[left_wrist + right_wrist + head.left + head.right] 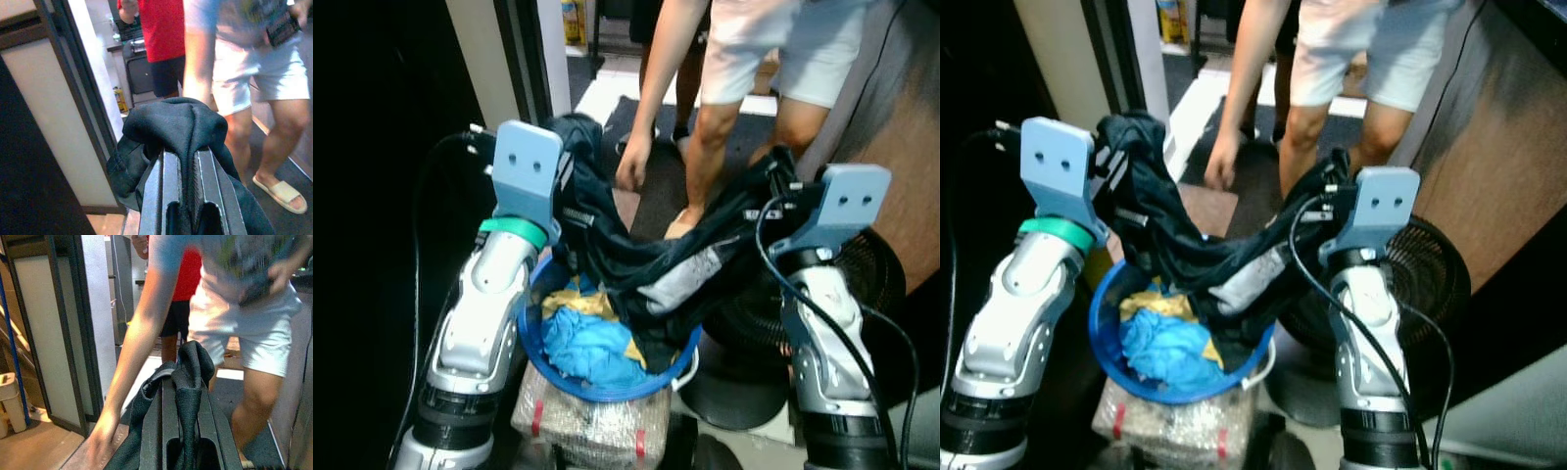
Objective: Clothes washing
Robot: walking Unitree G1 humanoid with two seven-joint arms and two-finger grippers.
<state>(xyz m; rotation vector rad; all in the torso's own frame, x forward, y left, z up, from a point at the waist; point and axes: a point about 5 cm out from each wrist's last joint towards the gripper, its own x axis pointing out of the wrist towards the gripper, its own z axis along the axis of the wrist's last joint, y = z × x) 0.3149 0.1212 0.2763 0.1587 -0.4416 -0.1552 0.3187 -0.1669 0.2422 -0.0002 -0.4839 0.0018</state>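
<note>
1. The left hand (183,196) is clamped tight on one end of a dark garment (636,259), the cloth bunched up between its two fingers (166,191).
2. The right hand (188,431) pinches the other end of the same garment, its fingers closed with a fold of fabric rising between them.
3. The garment hangs in a sagging span between the two raised hands, its low middle drooping into a blue basket (533,338).
4. The basket holds bright blue cloth (592,348) and a yellow piece (578,302), and sits on a wrapped bundle (592,426).
5. A black fan (871,279) stands just beside the right arm.
6. A person in white shorts (783,49) stands beyond the garment, one hand (631,166) lowered near it.
</note>
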